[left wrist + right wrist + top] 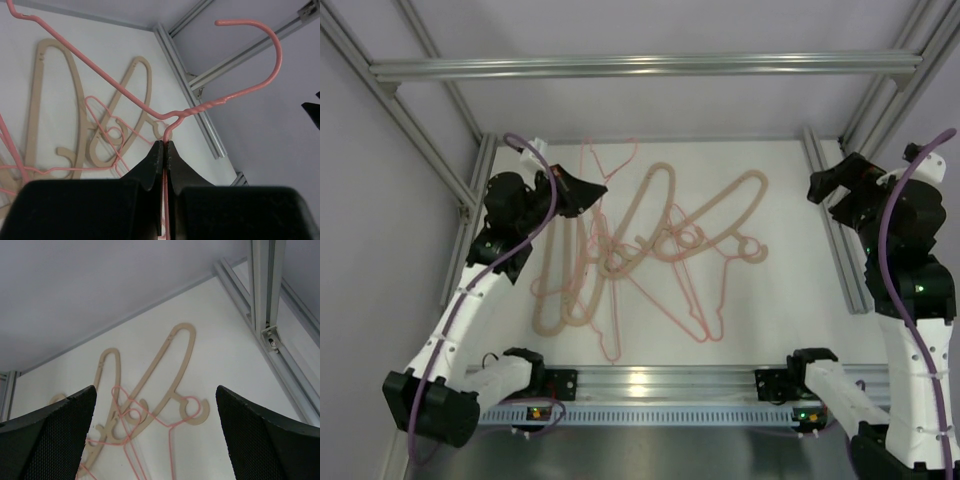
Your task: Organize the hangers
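**Hangers at an early stage of sorting.** The hangers (650, 245) were found in one crossed, tangled heap near the middle of the white table (780, 300). Thick beige hangers (655, 200) were interlaced with thin pink wire ones, and the hooks pointed in several directions. No group sorted by kind could be made out. The task was therefore judged to be barely begun: a single hanger was being drawn out, and all the others were left to be untangled and arranged. That one pink hanger (200, 106) was held up at the far-left side of the heap, with its hook raised clear of the table. In the left wrist view its wire was pinched just below the twisted neck by the left gripper (164, 150), whose jaws were closed tight on it with no gap visible. Whether its lower part was free of the other hangers could not be determined. The left arm was extended forward from its base, with the wrist turned inward towards the heap. The right gripper (155, 390) was held over the right edge of the table, well apart from the heap. Its fingers were spread wide with nothing between them, and its camera was directed down at two beige hangers crossed by pink wire.
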Controlling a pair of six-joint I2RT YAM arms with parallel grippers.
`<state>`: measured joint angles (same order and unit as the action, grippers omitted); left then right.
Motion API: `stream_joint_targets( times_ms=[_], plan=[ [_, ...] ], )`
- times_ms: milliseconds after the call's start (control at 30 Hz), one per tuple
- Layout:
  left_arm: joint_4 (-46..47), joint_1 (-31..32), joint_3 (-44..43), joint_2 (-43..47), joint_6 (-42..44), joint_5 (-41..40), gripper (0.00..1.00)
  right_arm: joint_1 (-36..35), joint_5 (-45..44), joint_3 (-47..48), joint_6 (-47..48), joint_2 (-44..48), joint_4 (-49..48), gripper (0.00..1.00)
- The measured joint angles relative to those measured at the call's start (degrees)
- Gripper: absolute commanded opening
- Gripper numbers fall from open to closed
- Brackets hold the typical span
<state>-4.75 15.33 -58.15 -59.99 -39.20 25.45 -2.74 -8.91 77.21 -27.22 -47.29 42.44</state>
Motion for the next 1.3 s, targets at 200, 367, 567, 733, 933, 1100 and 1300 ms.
stream_joint_targets(
  times_ms=[200,367,567,733,933,1100,1300],
  plan=[
    [6.14,-7.48,0.00,0.04,-6.40,9.42,0.00,0.00,0.26,0.94,0.28,-1.16,-0.55,1.00],
    [12.15,-12.83,0.00,0.26,-12.39,15.43,0.00,0.00,0.26,0.94,0.68,-1.29,-0.74,0.99],
    [26.58,-22.62,0.35,-0.28,-24.92,22.34,0.00,0.00,0.26,0.94,0.70,-1.73,-0.83,0.99],
    [37.46,-27.85,0.42,-2.49,-34.32,25.92,0.00,0.00,0.31,0.94,0.90,-2.29,-0.87,1.00],
    [43.78,-30.16,0.09,-6.19,-40.65,26.73,0.00,0.00,0.83,0.94,1.11,-2.84,-0.87,1.00],
    [47.34,-30.51,-0.26,-10.32,-44.11,26.21,0.00,0.00,1.09,0.94,1.11,-3.04,-0.90,0.99],
    [48.94,-31.50,-2.40,-13.92,-45.59,25.79,0.00,0.00,1.09,0.94,1.25,-3.37,-0.92,0.99]
  ],
)
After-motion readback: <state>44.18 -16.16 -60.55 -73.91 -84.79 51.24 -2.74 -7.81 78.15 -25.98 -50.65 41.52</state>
